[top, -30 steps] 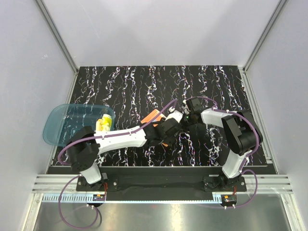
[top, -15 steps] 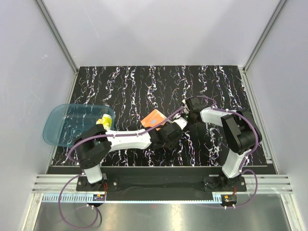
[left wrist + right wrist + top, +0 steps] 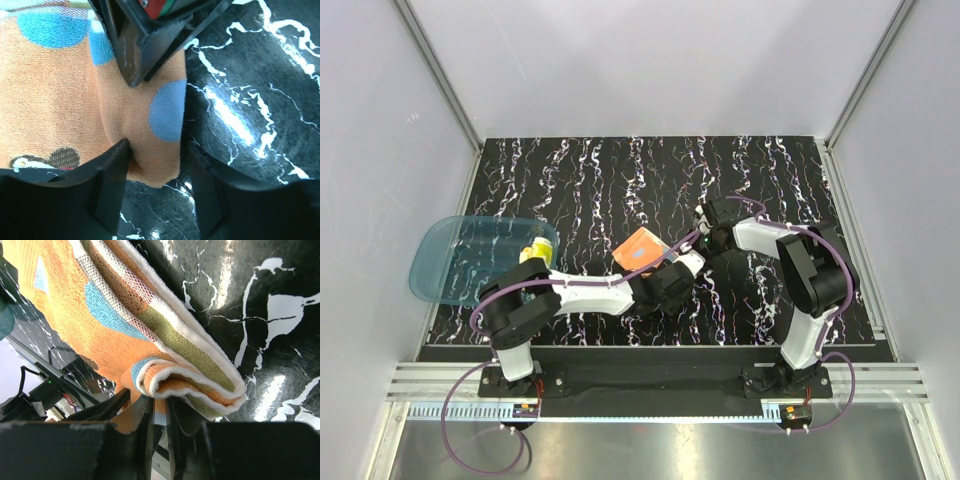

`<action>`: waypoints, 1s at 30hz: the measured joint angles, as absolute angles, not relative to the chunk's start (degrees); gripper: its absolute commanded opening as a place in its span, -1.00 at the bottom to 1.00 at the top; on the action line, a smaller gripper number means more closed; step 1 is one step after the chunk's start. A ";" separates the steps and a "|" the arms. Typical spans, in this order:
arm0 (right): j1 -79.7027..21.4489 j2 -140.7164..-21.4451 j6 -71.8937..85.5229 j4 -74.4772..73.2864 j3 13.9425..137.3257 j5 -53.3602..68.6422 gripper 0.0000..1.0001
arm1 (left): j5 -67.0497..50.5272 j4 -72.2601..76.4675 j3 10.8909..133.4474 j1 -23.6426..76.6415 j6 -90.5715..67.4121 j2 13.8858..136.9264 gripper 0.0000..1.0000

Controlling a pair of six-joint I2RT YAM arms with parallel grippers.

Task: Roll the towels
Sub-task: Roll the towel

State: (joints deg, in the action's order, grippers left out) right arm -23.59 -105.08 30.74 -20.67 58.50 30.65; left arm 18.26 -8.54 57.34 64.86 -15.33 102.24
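Your right claw (image 3: 160, 401) was clamped on the folded orange cloth towel with blue patches (image 3: 640, 248) mid-table, left claw (image 3: 159, 147) apart around its corner (arms hid part of it). Yellow cloth towel (image 3: 537, 256) sat in the translucent blue plastic tray (image 3: 445, 262).

Your top camera looks down from behind the bases; both wrist cameras sit close on its central orange towel (image 3: 640, 247).

The towel (image 3: 60, 100) is orange with light blue patches (white edging), the tabletop (image 3: 260, 100) black with white veins.
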 measured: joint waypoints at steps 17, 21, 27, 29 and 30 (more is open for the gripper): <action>-22.63 -106.96 26.41 -27.11 63.77 28.53 -0.46 | 20.78 -3.70 54.81 64.79 -16.93 101.67 -0.49; -20.18 -107.59 25.71 -28.40 64.58 29.15 -0.46 | 20.21 -3.70 54.59 64.73 -17.89 101.23 -0.51; -16.36 -108.97 25.04 -29.85 67.53 27.14 -0.48 | 17.96 -4.47 54.59 64.69 -19.46 100.62 -0.52; -15.84 -109.16 24.99 -29.91 68.20 26.20 -0.47 | 16.43 -4.69 54.65 64.69 -20.08 100.42 -0.52; -15.75 -109.16 24.93 -29.91 68.40 25.91 -0.48 | 15.35 -4.82 54.85 64.69 -20.56 100.42 -0.52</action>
State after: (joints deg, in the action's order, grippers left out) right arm -15.75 -109.16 24.93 -29.91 68.40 25.91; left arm 15.35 -4.82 54.85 64.69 -20.56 100.42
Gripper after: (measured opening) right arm 0.263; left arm 0.239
